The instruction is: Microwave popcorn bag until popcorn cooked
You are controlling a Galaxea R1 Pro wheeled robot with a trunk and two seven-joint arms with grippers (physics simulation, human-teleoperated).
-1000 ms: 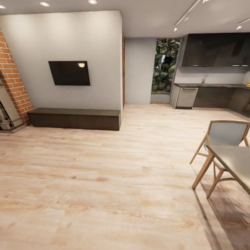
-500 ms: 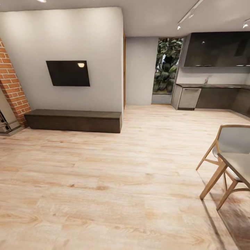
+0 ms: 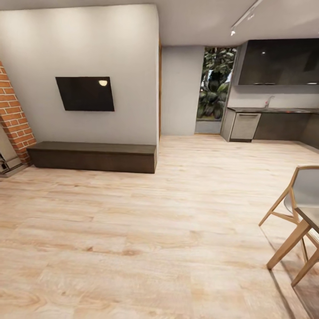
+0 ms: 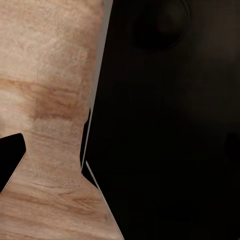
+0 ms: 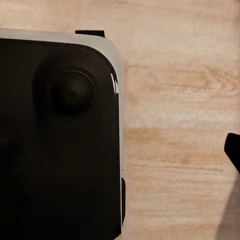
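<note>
The robot is in transit: the kitchen [image 3: 274,93] lies far off at two o'clock, its bench [image 3: 270,109] too distant to show bag or microwave. Both wrist views look down at floor [image 3: 146,230] and dark robot body, presumably arms tucked for driving. Either pincer's opening: cannot tell.

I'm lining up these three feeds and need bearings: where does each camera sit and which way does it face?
Head: up high, facing forward across the wood floor toward the kitchen.
Left wrist: on the arm, facing down at floor beside the robot's dark base.
Right wrist: likewise, facing down over the base's rounded corner.
Shared by all three: the floor.
</note>
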